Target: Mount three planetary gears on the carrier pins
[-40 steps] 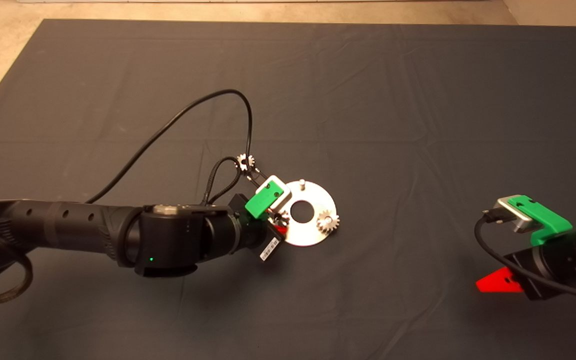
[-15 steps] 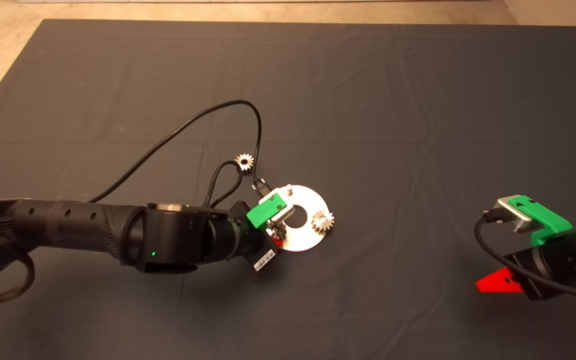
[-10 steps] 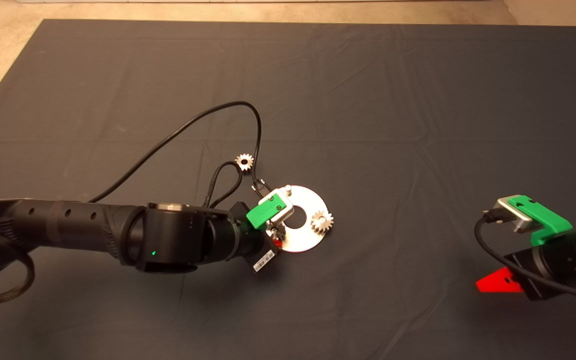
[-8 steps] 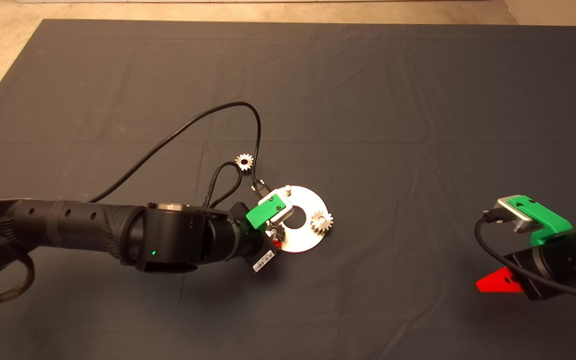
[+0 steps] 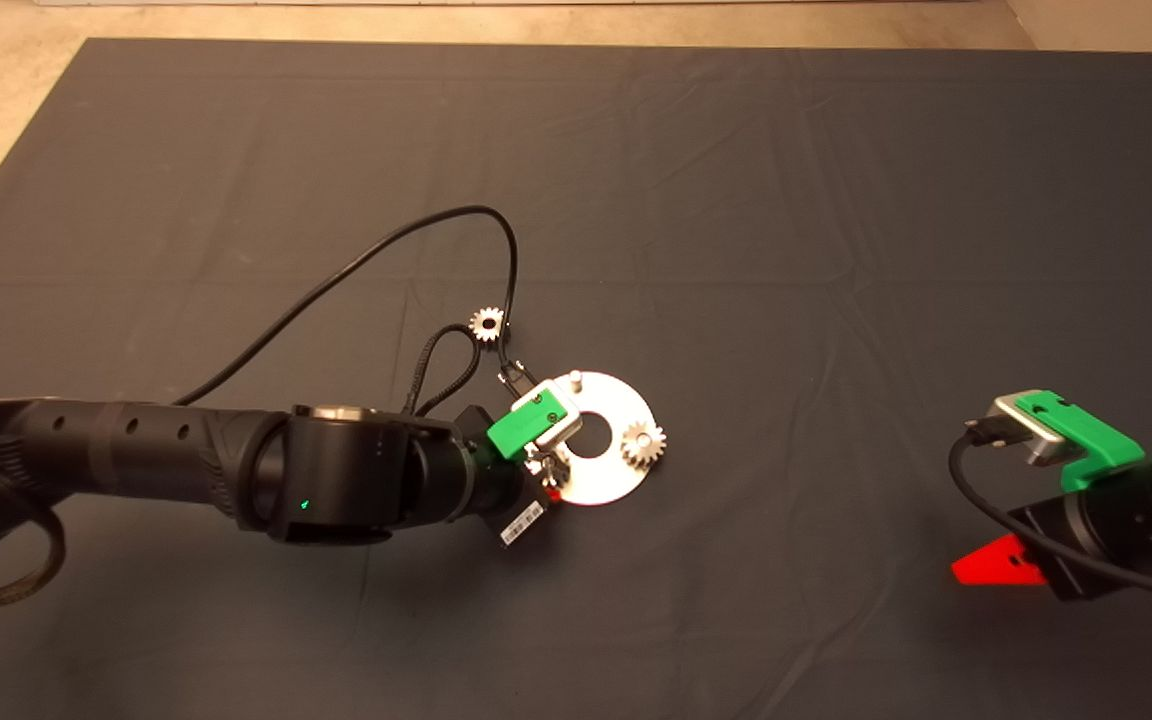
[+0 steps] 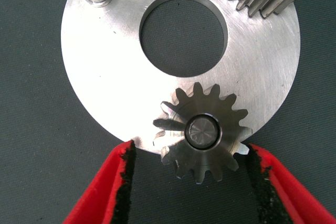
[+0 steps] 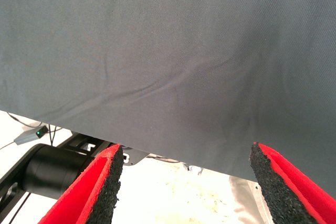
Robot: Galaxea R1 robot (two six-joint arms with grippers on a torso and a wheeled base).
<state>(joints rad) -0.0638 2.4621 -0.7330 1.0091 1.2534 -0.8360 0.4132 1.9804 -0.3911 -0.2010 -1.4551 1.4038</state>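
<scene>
Your left gripper [image 6: 191, 182] hangs over the round plate [image 5: 626, 480], fingers [image 6: 105, 192] spread either side of a gear [image 6: 203, 132] lying flat on its pin [image 6: 203, 131], hole axis upright, one pad just beside its teeth. A second gear [image 5: 643, 442] sits on another pin; the third pin [image 5: 575, 380] stands bare. The last gear [image 5: 486, 323] lies flat on the mat [image 5: 836, 250]. Your right gripper [image 7: 184, 182] waits open at the mat's lower right.

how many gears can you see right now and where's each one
3. One gear sits on a carrier pin between the open left hand's fingers, one on the plate's right pin, one loose on the mat.
</scene>
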